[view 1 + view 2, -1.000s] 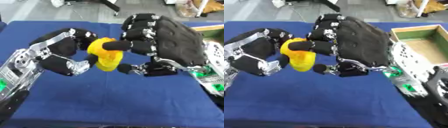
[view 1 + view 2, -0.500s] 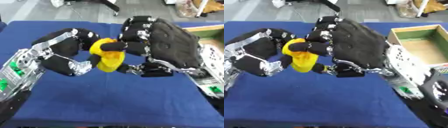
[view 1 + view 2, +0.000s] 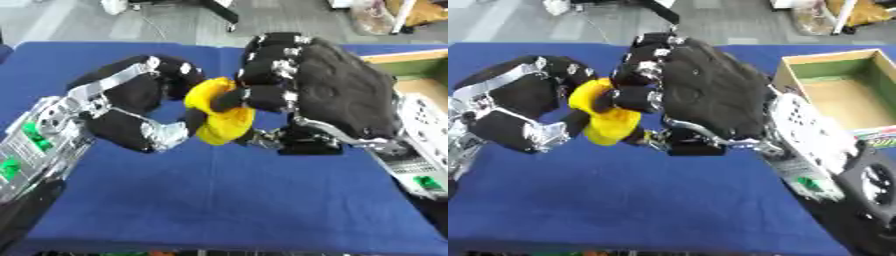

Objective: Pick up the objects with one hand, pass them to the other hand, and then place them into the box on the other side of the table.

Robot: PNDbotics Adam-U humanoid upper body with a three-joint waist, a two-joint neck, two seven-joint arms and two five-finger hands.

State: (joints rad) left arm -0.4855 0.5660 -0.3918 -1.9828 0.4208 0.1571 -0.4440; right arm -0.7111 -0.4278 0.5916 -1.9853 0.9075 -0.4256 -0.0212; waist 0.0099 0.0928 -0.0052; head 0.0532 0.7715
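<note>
A yellow, lumpy object (image 3: 220,116) hangs above the blue table, held between both hands. My left hand (image 3: 131,110) comes in from the left with its fingers and thumb curled round the object's left side. My right hand (image 3: 328,97) covers the object's right side, its fingers bent over the top and its thumb (image 3: 280,140) under the bottom. The open cardboard box (image 3: 843,90) with a green rim stands at the right edge, beyond my right hand. Part of the object is hidden by the fingers.
The blue table cloth (image 3: 219,200) spreads below the hands toward the near edge. A grey floor with a black stand base (image 3: 201,7) lies past the table's far edge. My right forearm (image 3: 815,150) passes close by the box.
Both hands and the yellow object have stayed nearly in place. The right hand's fingers have closed a little more over the object's top.
</note>
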